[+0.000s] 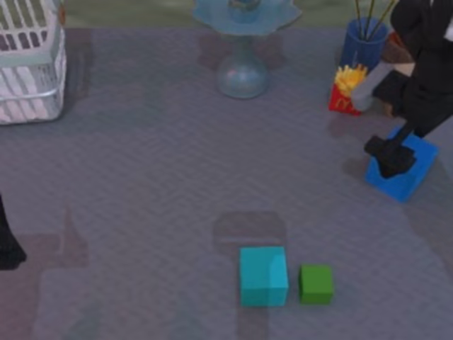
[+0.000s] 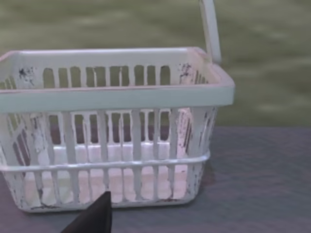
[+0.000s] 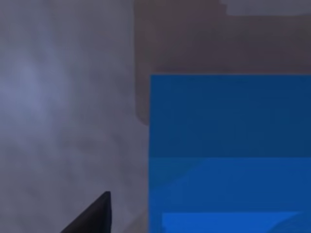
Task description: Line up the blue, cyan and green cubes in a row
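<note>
The blue cube (image 1: 414,173) sits on the table at the right, turned at an angle. My right gripper (image 1: 389,157) hangs open over its left part. In the right wrist view the blue cube (image 3: 228,145) fills the lower right of the picture, and one dark fingertip (image 3: 97,218) stands off its side with a gap between. The cyan cube (image 1: 263,276) and the smaller green cube (image 1: 316,284) stand side by side near the front middle, the green one on the right. My left gripper (image 1: 8,255) is parked at the left edge.
A white slatted basket (image 1: 28,64) stands at the back left and faces the left wrist camera (image 2: 112,97). At the back middle is a pale blue glass stand (image 1: 243,71). A red fries box (image 1: 347,92) and a dark blue cup with sticks (image 1: 362,42) stand behind the right arm.
</note>
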`<state>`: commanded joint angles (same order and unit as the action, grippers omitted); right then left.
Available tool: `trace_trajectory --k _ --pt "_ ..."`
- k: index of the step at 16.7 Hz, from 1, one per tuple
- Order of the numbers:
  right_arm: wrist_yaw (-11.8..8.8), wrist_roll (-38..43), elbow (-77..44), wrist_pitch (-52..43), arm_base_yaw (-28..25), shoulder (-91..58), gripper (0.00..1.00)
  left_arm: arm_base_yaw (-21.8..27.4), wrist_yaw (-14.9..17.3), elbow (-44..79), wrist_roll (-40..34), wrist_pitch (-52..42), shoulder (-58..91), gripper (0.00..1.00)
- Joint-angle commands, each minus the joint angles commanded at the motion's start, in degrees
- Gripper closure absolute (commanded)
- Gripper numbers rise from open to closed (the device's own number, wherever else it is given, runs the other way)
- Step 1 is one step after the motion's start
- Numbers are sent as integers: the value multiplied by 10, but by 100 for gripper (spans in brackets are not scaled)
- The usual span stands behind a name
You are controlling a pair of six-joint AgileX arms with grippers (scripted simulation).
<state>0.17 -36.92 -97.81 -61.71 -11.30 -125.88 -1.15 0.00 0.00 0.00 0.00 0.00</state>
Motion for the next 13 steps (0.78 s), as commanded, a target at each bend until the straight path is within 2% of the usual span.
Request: trace_trajectory --k 4,8,13 --pt "0 1 55 79 -1 -25 0 0 0 0 0 0 0 0" --pt "0 1 60 85 -1 -27 0 0 0 0 0 0 0 0" --pt "0 1 60 85 -1 -27 38 0 0 0 0 0 0 0"
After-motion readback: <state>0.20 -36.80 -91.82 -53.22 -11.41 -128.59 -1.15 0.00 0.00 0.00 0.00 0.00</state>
